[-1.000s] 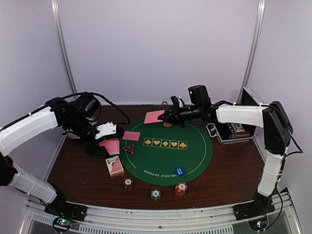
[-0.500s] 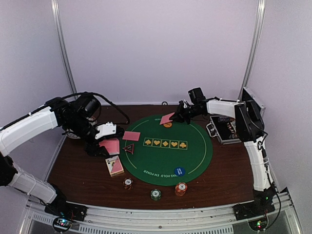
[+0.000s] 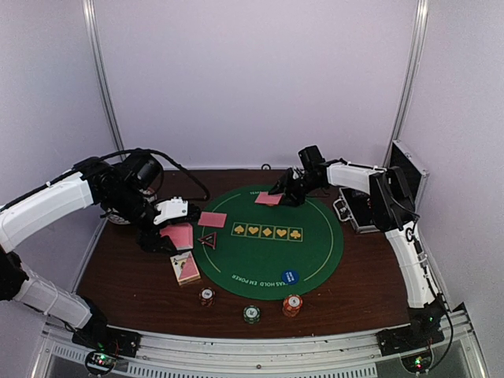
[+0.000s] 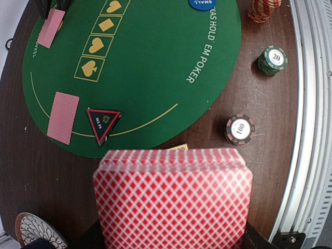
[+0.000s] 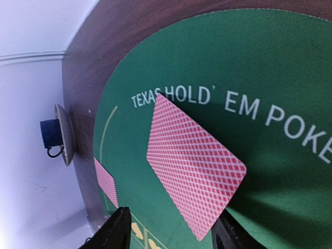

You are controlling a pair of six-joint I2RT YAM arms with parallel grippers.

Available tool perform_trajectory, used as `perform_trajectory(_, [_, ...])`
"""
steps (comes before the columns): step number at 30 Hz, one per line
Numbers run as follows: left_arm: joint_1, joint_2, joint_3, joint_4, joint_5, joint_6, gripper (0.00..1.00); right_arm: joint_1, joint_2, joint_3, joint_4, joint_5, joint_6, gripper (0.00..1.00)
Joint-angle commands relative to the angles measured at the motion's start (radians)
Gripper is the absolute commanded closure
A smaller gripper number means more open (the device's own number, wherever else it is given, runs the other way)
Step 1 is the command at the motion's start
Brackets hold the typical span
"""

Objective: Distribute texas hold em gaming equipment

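Note:
My right gripper point(image 3: 287, 191) point(image 5: 174, 236) hovers low over the far edge of the mat, fingers point(image 5: 116, 228) apart. A pink-backed card point(image 3: 268, 198) point(image 5: 194, 168) is tilted at their tips, its near end still off the felt. My left gripper point(image 3: 168, 236) is shut on a deck of pink-backed cards point(image 3: 179, 235) point(image 4: 174, 199) above the table left of the mat; the deck hides its fingers. Another card point(image 3: 212, 220) point(image 4: 63, 118) lies at the mat's left edge. Three chip stacks point(image 3: 207, 296) point(image 3: 251, 313) point(image 3: 292, 304) stand near the front.
The round green felt mat point(image 3: 315, 244) covers the table's middle. On it are a triangular marker point(image 3: 208, 239) and a blue button point(image 3: 290, 276). A card box point(image 3: 185, 268) lies front left. An open metal case point(image 3: 370, 209) stands at the right.
The right arm carried its card down to the far edge of the mat and opened its jaws. The left arm and deck stayed still.

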Motion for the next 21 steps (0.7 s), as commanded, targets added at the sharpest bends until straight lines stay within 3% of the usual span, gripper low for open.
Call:
perform_trajectory(1, [-0.001,-0.024,0.009,0.038,0.014,0.000,1.00,0.005,-0.070,-0.004,-0.117,0.082,-0.102,0.40])
perform_trajectory(9, [-0.001,-0.022,0.013,0.038,0.015,0.004,1.00,0.010,-0.242,-0.134,-0.164,0.145,-0.187,0.12])
perform_trajectory(16, [-0.001,-0.029,0.015,0.038,0.014,-0.001,1.00,0.095,-0.445,-0.411,-0.055,0.128,-0.186,0.04])
perform_trajectory(21, [-0.001,-0.029,0.014,0.038,0.019,-0.005,1.00,0.208,-0.603,-0.723,0.226,0.049,-0.050,0.04])
